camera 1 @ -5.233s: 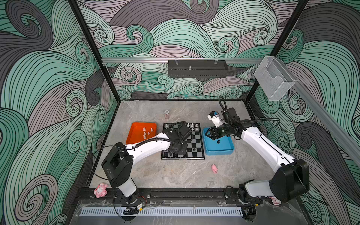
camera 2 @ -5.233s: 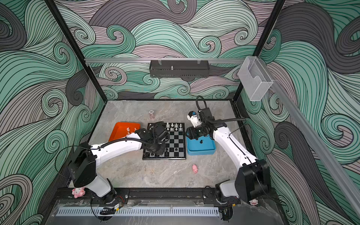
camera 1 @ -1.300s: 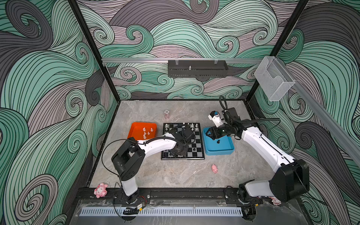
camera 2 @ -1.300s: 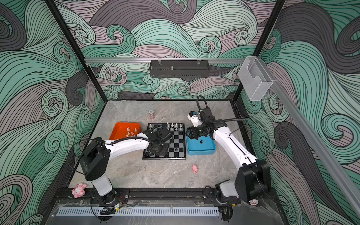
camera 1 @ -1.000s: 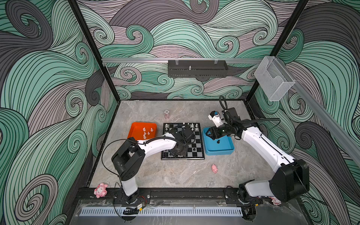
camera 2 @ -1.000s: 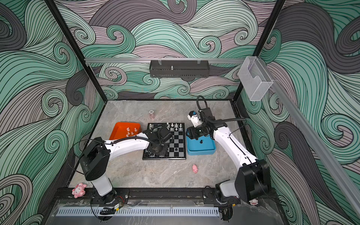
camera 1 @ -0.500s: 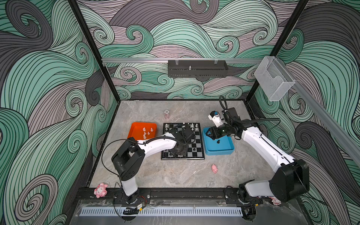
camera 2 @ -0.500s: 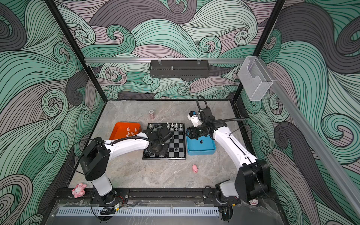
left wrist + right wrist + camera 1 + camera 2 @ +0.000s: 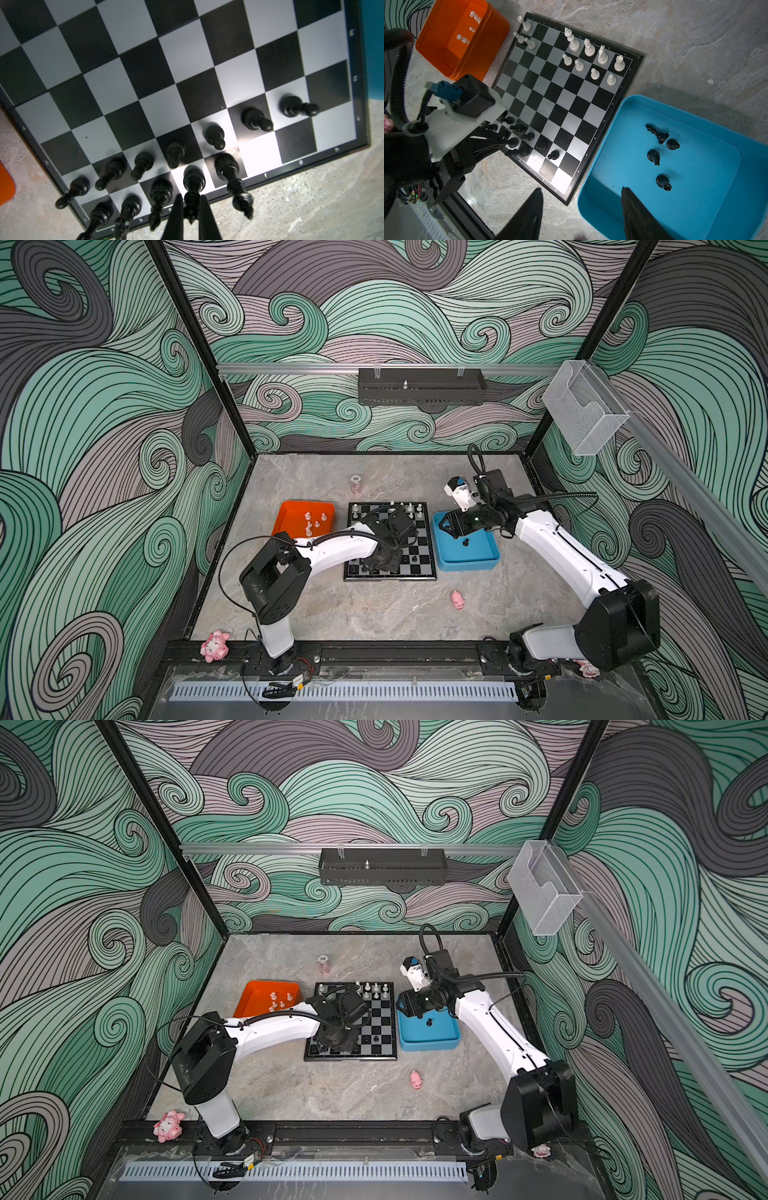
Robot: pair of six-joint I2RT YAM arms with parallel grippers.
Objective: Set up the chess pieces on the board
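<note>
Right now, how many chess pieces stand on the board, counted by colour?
White chess pieces: 11
Black chess pieces: 12, including the one pinched between the left fingers
Total on the board: 23

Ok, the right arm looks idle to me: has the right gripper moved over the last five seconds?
No. The right gripper still hangs over the far corner of the blue tray, beside the board, fingers open, as before.
</note>
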